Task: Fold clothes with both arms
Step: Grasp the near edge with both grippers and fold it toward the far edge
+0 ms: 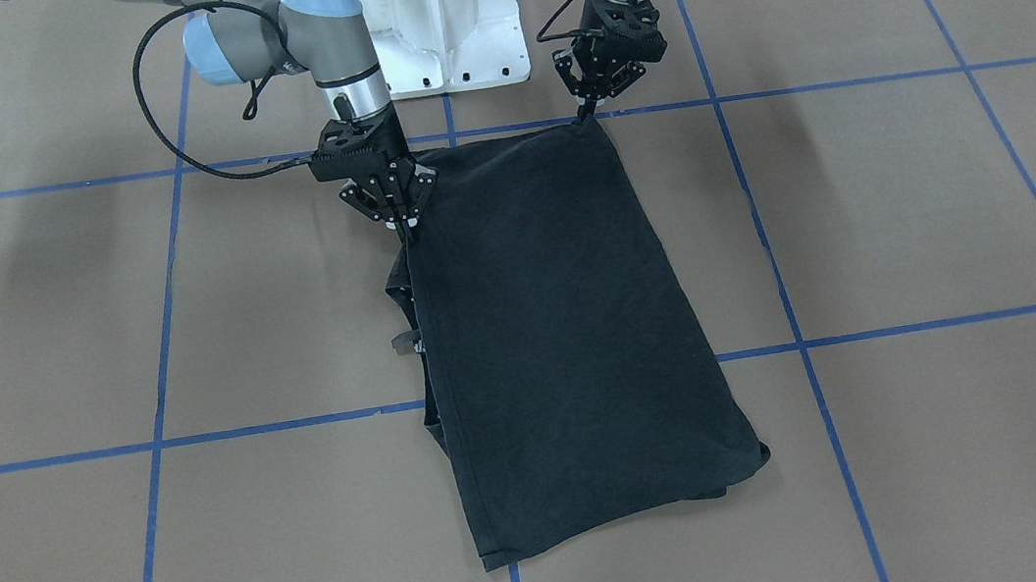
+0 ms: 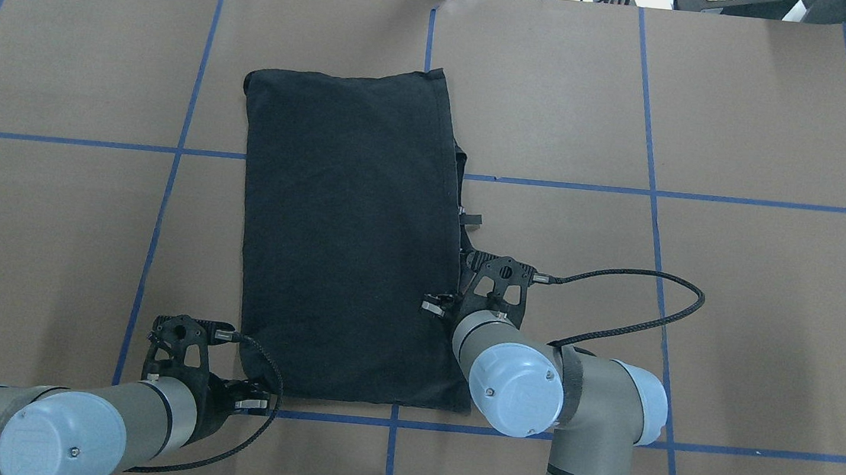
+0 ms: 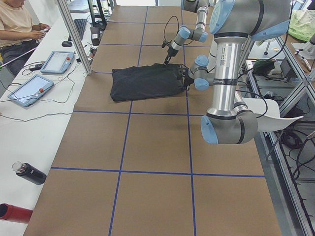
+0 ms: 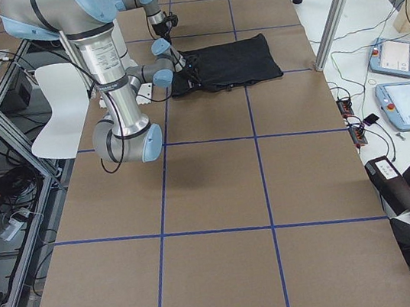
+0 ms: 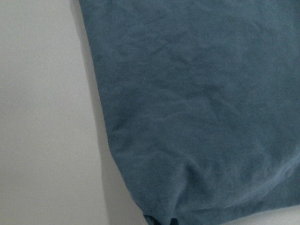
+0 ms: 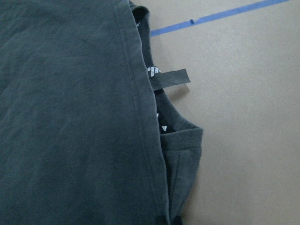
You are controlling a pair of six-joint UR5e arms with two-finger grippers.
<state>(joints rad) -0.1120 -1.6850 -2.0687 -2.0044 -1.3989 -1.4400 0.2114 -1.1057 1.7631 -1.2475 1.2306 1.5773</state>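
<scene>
The black T-shirt (image 1: pixel 562 325) lies folded into a long rectangle on the brown table; it also shows in the overhead view (image 2: pixel 346 238). Only bits of a white graphic show at the side edge. A neck label (image 6: pixel 171 78) and collar stick out from its side edge. My left gripper (image 1: pixel 592 112) is shut on the shirt's near corner, which it lifts slightly; its wrist view shows fabric and bare table. My right gripper (image 1: pixel 405 229) is shut on the shirt's long side edge, a little in from the other near corner. Both also show in the overhead view: left (image 2: pixel 254 397), right (image 2: pixel 441 306).
The white pedestal base (image 1: pixel 446 23) stands just behind the shirt's near edge. Blue tape lines (image 1: pixel 588 376) grid the table. Along the far side are metal posts (image 3: pixel 74 37), tablets (image 3: pixel 29 91), bottles (image 3: pixel 29 173) and a seated operator (image 3: pixel 15 22).
</scene>
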